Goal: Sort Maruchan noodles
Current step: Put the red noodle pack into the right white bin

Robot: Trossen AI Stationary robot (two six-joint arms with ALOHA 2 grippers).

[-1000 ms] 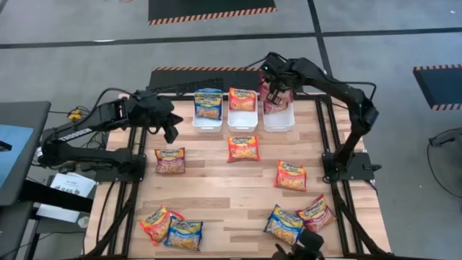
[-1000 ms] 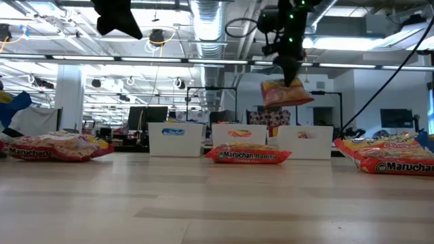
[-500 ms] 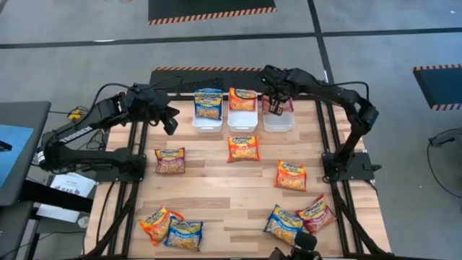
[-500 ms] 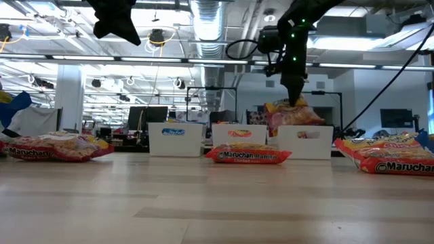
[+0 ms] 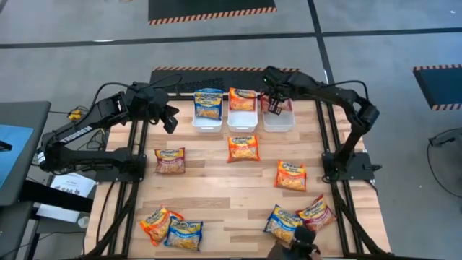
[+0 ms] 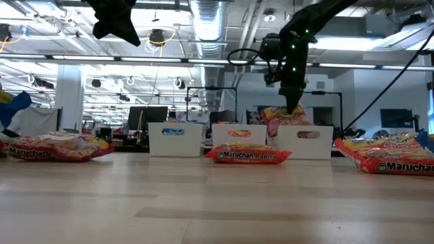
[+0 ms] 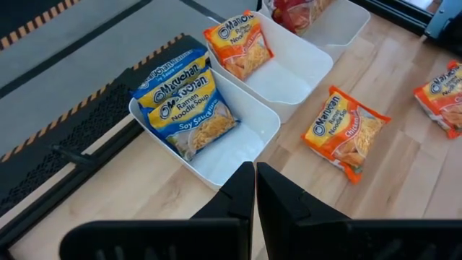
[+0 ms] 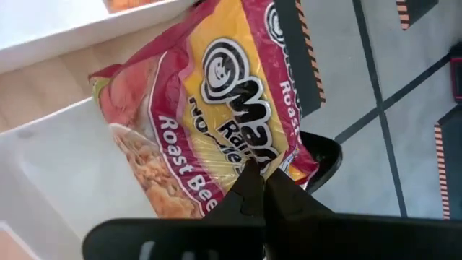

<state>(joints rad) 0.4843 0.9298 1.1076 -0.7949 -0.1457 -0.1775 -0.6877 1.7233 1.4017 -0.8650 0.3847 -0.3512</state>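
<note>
Right gripper (image 8: 258, 189) fingers pinch dark red noodle packet (image 8: 216, 108) by its edge, partly inside right-hand white tray (image 5: 279, 121); left gripper (image 7: 254, 189) fingers pressed together

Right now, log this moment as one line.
right gripper: shut on dark red packet, partly in right tray | left gripper: shut, empty, raised beside left tray

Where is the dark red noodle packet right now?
In the high view, the dark red packet hangs in the right gripper, lowered partly into the rightmost white tray, beside the tray holding an orange packet.
</note>
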